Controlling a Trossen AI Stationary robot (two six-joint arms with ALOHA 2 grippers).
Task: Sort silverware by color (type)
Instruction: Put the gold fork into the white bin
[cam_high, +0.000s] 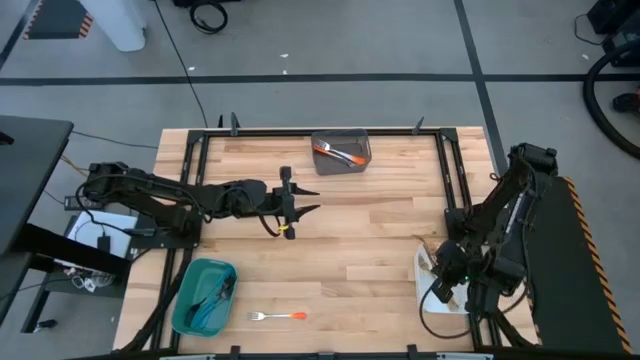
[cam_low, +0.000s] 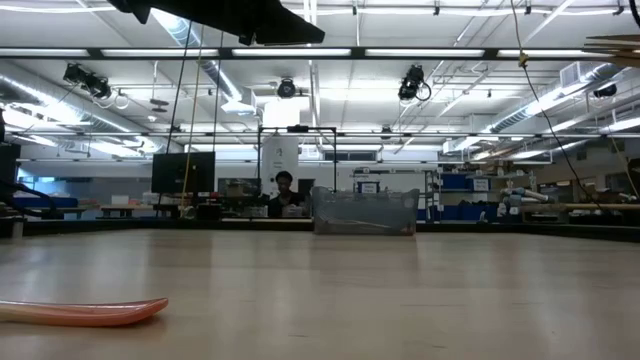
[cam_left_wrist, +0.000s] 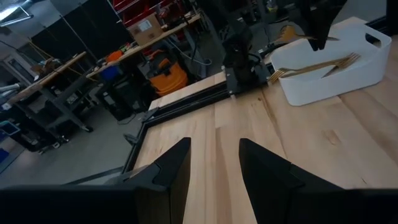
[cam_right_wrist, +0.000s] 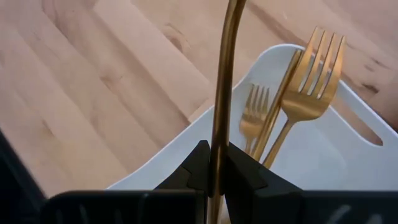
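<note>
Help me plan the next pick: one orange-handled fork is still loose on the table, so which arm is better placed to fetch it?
Left, probably. The left gripper is open and empty over mid-table, on the orange fork's side. The right gripper is shut on a gold utensil over the white bin.

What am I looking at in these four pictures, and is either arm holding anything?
Two dark robot arms work at a wooden table. One camera looks straight down, one sits at table height, one rides on each wrist. The right tool is shut on a gold utensil above the white bin, which holds gold forks. The left tool is open and empty over mid-table. A grey bin at the far edge holds orange-handled pieces, and a teal bin near the left arm holds blue ones. One orange-handled fork lies loose on the near edge.
</note>
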